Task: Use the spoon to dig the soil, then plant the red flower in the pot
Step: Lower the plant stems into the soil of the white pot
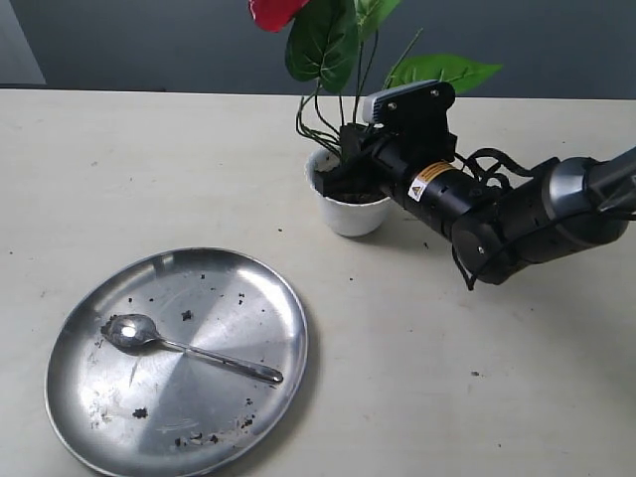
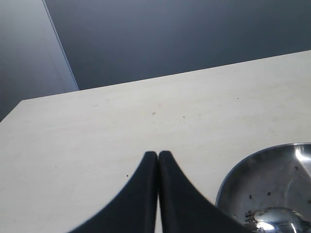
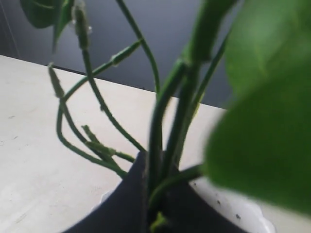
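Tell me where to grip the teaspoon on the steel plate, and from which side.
Grip the teaspoon at mid-handle, coming straight down from above. It lies flat on the steel plate, bowl toward the plate's left, thin handle running toward its right edge. Close across the handle's narrow width; it probably gives a steadier hold than the rounded bowl.

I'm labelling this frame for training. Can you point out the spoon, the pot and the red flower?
spoon [image 1: 131, 331]: exterior view, on its bowl.
pot [image 1: 350, 215]: exterior view, on its white front wall.
red flower [image 1: 274, 12]: exterior view, on a red bloom.
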Robot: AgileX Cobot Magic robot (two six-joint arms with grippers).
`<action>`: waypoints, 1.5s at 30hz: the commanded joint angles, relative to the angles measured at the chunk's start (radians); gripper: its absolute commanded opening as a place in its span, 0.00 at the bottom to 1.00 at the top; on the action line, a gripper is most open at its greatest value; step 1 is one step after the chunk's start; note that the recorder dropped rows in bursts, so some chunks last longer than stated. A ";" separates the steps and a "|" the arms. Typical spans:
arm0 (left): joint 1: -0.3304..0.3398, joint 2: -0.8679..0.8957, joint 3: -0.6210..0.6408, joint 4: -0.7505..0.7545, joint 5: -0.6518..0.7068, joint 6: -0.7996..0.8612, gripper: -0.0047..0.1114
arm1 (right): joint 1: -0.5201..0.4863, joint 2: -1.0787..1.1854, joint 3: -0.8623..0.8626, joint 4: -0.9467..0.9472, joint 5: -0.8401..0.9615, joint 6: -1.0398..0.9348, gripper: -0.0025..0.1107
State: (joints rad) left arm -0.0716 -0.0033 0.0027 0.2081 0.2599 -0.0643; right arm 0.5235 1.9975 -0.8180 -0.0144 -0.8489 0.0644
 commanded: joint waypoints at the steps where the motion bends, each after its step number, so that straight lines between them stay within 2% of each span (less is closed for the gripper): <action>1: -0.002 0.003 -0.003 -0.005 -0.007 -0.004 0.05 | 0.008 0.027 0.025 -0.029 0.231 0.017 0.02; 20: -0.002 0.003 -0.003 -0.005 -0.007 -0.004 0.05 | 0.006 0.027 0.026 0.003 0.373 0.021 0.02; 27: -0.002 0.003 -0.003 -0.005 -0.007 -0.004 0.05 | 0.006 0.035 -0.015 -0.003 0.487 0.017 0.02; 45: -0.002 0.003 -0.003 -0.005 -0.007 -0.004 0.05 | 0.006 0.035 -0.015 -0.003 0.487 0.015 0.02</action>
State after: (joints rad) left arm -0.0716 -0.0033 0.0027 0.2081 0.2599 -0.0643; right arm 0.5235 1.9821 -0.8718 0.0120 -0.6357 0.0789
